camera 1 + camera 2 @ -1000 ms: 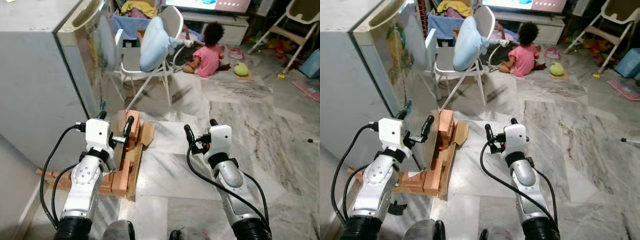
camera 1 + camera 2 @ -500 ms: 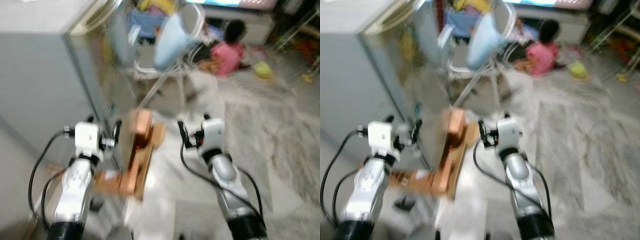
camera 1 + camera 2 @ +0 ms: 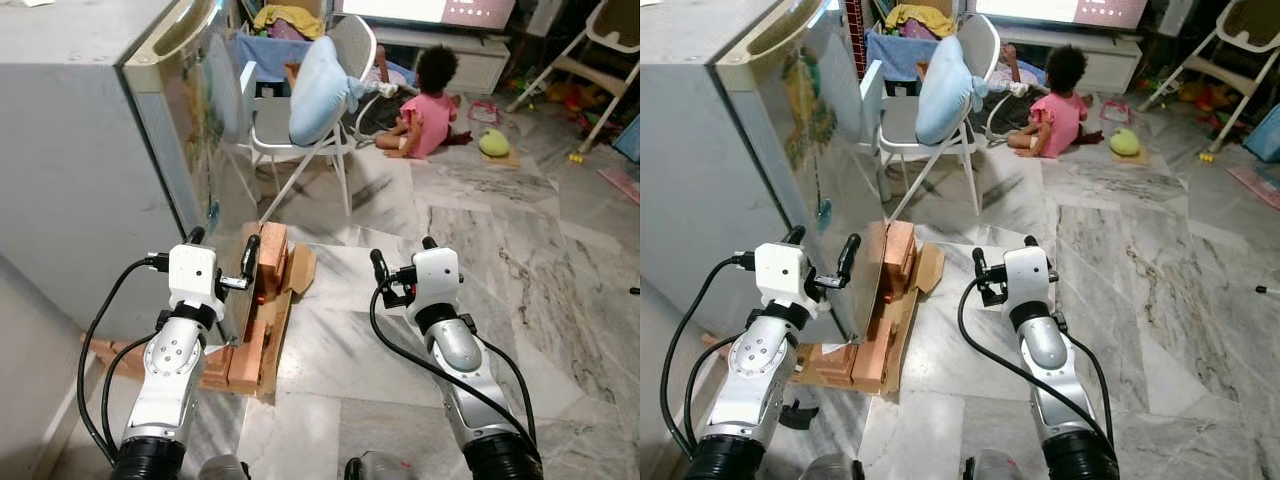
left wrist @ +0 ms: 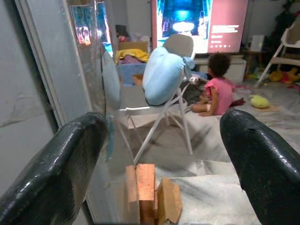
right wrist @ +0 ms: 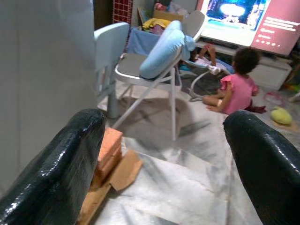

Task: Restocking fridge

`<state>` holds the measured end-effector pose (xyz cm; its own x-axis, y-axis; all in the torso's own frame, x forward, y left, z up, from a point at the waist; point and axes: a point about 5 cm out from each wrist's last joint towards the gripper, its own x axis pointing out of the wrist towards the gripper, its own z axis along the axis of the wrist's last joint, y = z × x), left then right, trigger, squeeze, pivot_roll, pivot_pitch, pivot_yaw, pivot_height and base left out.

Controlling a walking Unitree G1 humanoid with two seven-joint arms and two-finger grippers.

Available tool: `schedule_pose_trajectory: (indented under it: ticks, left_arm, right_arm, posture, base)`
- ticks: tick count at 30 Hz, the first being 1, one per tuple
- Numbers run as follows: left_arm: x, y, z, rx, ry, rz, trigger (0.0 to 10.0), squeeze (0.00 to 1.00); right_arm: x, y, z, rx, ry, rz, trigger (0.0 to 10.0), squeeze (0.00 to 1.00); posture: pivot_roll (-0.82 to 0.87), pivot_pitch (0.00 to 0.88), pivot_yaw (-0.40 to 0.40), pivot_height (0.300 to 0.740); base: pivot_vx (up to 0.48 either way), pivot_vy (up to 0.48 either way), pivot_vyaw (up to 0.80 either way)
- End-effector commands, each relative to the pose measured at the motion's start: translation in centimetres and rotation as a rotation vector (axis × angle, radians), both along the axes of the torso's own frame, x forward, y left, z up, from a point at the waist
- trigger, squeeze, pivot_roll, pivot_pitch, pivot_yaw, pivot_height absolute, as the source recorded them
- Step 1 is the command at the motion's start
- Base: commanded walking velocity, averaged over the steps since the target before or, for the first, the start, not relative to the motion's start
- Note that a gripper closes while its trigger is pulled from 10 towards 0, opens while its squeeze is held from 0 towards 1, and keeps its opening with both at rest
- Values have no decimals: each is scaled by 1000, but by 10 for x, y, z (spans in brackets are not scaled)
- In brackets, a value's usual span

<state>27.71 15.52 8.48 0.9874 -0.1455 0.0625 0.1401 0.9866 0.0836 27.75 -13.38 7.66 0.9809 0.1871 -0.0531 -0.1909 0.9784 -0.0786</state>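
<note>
Fridge (image 3: pixel 90 150) restocking starts with that door, and it is closed, so your step in hand looks like getting it open. Your left gripper (image 3: pixel 222 250) hangs right at the door's front edge, fingers spread wide and holding nothing; your right gripper (image 3: pixel 402 262) floats over bare marble floor (image 3: pixel 500 250), well apart from the cabinet, equally wide and empty. To do this well, I'd judge you should hook one left finger behind the door's edge or the handle recess near the top corner, then pull in an arc, stepping back so the door misses the brick stack (image 3: pixel 262 300) at the fridge's lower front corner. Count: one fridge, one folding chair (image 3: pixel 300 120) with one blue cushion (image 3: pixel 318 75), one child (image 3: pixel 425 105) sitting on the floor beyond, two grippers. No groceries are visible.
</note>
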Motion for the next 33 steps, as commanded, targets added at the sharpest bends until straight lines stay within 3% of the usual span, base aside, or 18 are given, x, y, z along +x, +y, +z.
schedule_pose_trajectory:
  ticks: [1, 9, 26, 33]
  left_arm:
    - [4, -1, 2, 16, -10, 4, 10000, 0]
    - [20, 4, 9, 20, -26, 15, 10000, 0]
    - [24, 1, 7, 13, -20, 34, 10000, 0]
    - [25, 16, 7, 28, -28, 164, 10000, 0]
  right_arm:
    - [1, -1, 6, 27, -22, -6, 10000, 0]
    - [-2, -5, 8, 48, -27, -17, 10000, 0]
    - [-4, -5, 6, 35, -16, -23, 10000, 0]
    - [-5, -6, 5, 26, -11, -27, 10000, 0]
  posture:
    - [5, 30, -49, 740]
    - [-12, 36, -37, 740]
    - [-12, 46, -36, 740]
    - [-15, 52, -37, 740]
  base:
    - [0, 0, 0]
    - [0, 0, 0]
    - [0, 0, -198]
    - [0, 0, 0]
